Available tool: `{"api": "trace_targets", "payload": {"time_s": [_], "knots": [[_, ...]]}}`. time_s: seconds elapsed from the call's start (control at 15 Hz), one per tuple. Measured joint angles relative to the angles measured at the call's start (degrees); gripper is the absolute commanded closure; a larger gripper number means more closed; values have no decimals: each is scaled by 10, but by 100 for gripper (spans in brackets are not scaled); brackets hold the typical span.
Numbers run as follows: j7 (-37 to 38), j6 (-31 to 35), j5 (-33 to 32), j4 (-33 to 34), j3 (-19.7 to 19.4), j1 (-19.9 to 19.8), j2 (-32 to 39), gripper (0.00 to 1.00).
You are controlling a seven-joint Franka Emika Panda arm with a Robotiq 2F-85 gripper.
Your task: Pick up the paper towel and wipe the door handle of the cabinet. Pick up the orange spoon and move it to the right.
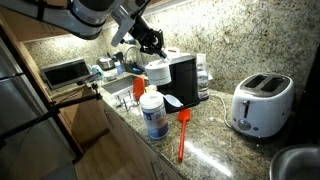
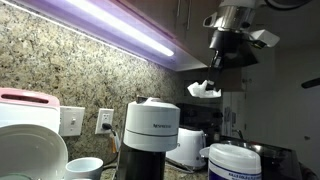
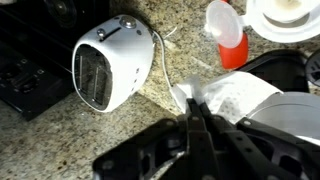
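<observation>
- Gripper (image 3: 193,108): jaws fully closed, the fingers pressed together with no gap showing in the wrist view.
- Paper towel (image 3: 238,100): a crumpled white sheet with one corner pinched at the fingertips, the rest spreading off to one side.
- In an exterior view the paper towel (image 2: 203,90) hangs in the air under the gripper (image 2: 232,60), clear of everything below it.
- In an exterior view the gripper (image 1: 150,42) is high above the back of the counter (image 1: 215,150), over the black coffee machine (image 1: 182,80).
- Orange spoon (image 1: 182,135): lies flat on the granite counter between the white bottle (image 1: 153,115) with the blue label and the white toaster (image 1: 260,103). Its head points toward the wall and its handle toward the front edge.
- The spoon is well apart from the gripper, and nothing holds it.
- Wrist view: orange spoon (image 3: 230,42) seen from above, with the toaster (image 3: 110,65) off to one side of it.
</observation>
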Motion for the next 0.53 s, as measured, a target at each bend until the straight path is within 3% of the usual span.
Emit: {"api": "trace_targets", "payload": {"time_s": [0.33, 0.53], "knots": [[-136, -8, 98, -15, 95, -63, 28, 99], [-224, -75, 156, -12, 131, -99, 28, 99]]}}
